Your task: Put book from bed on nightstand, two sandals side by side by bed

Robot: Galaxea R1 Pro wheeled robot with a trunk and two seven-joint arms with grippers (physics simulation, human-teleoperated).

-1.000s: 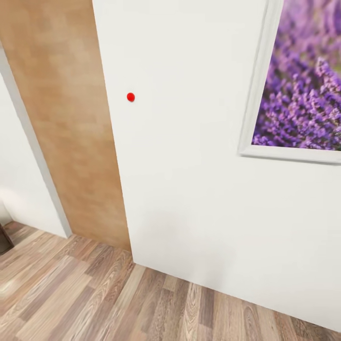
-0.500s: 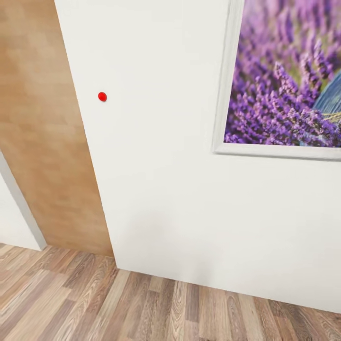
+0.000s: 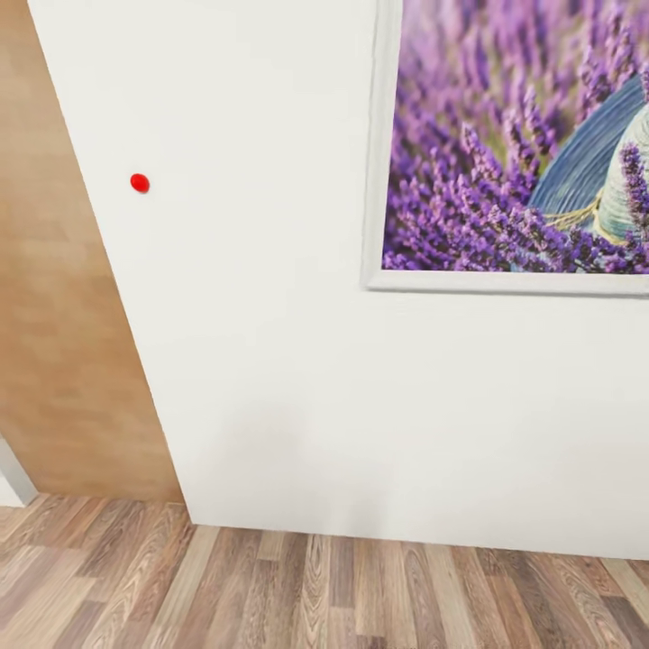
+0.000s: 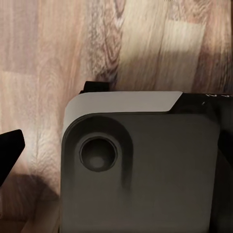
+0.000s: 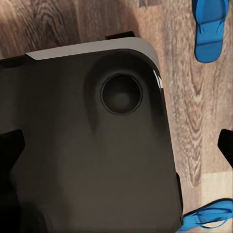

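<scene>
Swung rightward since a second ago: red dot [image 3: 140, 183] and wood panel [image 3: 54, 297] slid toward the head view's left, lavender picture [image 3: 523, 144] pulled further in, white wall [image 3: 297, 388] and plank floor [image 3: 324, 586] shifting left too, so camera motion, not the room's. Probably mid-turn, searching for the bed. Facing a wall at close range; no bed, book or nightstand visible.

Under the right wrist camera, two blue sandals on the floor: one sandal [image 5: 211, 29] well apart from the other sandal [image 5: 208, 219], with bare floor between and the dark robot base [image 5: 87, 145] to their left. Not yet side by side.

Left wrist camera pointed down over the same base [image 4: 141, 165]. Black finger tips [image 4: 9, 153] at the frame edges only; cannot tell whether either gripper is spread or closed.
</scene>
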